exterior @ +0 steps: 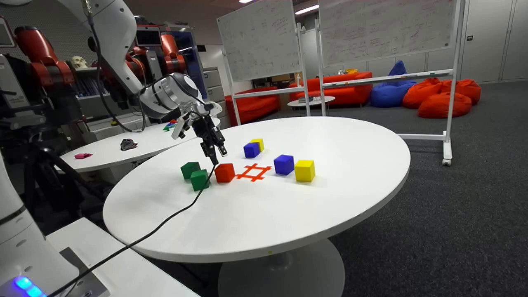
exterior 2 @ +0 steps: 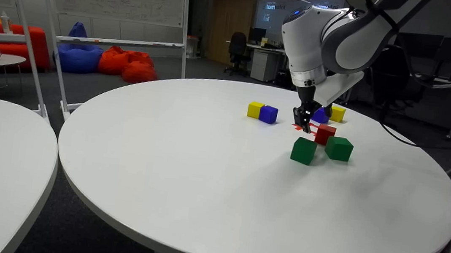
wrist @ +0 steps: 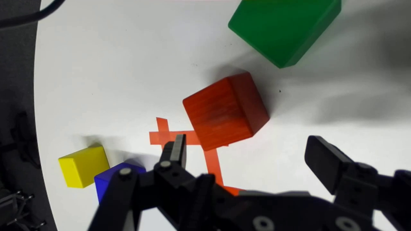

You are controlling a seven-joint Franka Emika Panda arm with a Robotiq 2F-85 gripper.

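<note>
The wide-spread, empty pincer hangs above the counter. Below and just beyond it sits the red cube, with a green cube farther out. No cube is gripped or lifted, so the work looks early, any grasp not yet made.

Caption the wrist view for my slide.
Open, empty tool near a red block and orange-red tape; green block at top edge.

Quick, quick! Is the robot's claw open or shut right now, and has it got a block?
Gripper: wide open, holding nothing; the red block is close by but not gripped.
</note>
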